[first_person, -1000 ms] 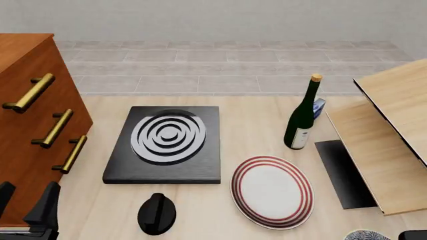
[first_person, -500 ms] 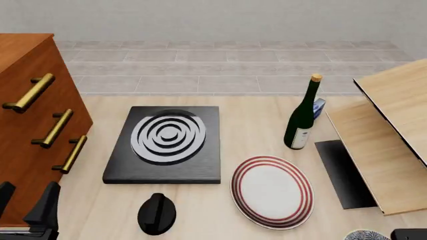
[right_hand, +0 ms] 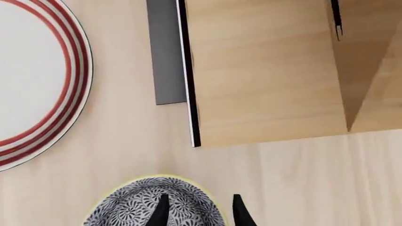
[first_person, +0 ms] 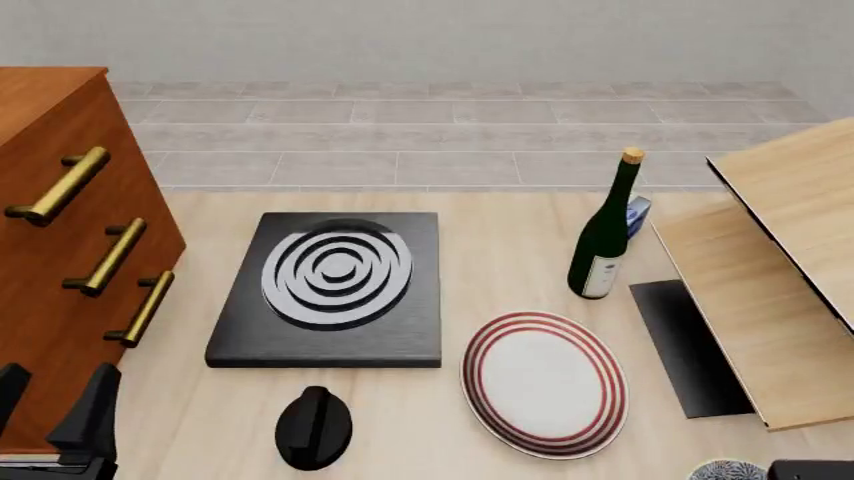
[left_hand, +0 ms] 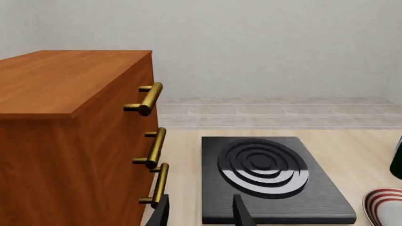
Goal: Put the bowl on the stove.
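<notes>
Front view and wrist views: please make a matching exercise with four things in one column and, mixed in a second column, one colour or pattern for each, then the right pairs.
Things:
1. bowl
2. stove
3. plate
4. bottle

Colours or patterns:
A. white with red rings
B. dark green with a pale label
C. black slab with silver-grey rings
D. blue-grey and white speckles with a pale rim

Right pairs: 1-D, 2-C, 3-A, 4-B
</notes>
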Controlling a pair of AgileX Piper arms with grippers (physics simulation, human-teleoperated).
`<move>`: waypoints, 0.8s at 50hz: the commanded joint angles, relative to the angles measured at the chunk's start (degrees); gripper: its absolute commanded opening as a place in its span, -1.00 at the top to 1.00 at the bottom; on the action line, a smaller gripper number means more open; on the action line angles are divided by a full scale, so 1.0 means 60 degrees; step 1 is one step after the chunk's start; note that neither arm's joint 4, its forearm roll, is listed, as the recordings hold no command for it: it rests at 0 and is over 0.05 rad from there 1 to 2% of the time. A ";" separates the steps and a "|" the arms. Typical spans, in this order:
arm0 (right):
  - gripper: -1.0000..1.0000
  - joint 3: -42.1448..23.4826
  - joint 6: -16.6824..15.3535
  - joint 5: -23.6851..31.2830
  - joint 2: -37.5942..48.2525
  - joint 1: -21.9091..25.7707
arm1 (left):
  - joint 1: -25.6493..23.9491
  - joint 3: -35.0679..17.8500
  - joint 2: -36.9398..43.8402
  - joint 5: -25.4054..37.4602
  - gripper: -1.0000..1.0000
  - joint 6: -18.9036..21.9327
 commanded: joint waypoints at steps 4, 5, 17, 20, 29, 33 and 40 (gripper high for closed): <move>-1.00 0.0194 0.0326 -0.0137 0.0370 0.0183 | 0.0000 0.0000 0.0000 0.0000 -1.00 0.0000; -1.00 0.0194 0.0335 -0.0059 0.0329 0.0207 | 0.0000 0.0000 0.0000 0.0000 -1.00 0.0000; 1.00 0.0194 0.0600 0.0694 -0.0405 0.0503 | 0.0000 0.0000 0.0000 0.0000 -1.00 0.0000; 1.00 0.0193 0.0636 0.0825 -0.0562 0.0561 | 0.0000 0.0000 0.0000 0.0000 -1.00 0.0000; 1.00 0.0189 0.0770 0.1332 -0.1100 0.0745 | 0.0000 0.0000 0.0000 0.0000 -1.00 0.0000; 1.00 0.0187 0.0805 0.1301 -0.1078 0.0786 | 0.0000 0.0000 0.0000 0.0000 -1.00 0.0000; 1.00 0.0174 0.0971 0.1810 -0.1585 0.0998 | 0.0000 0.0000 0.0000 0.0000 -1.00 0.0000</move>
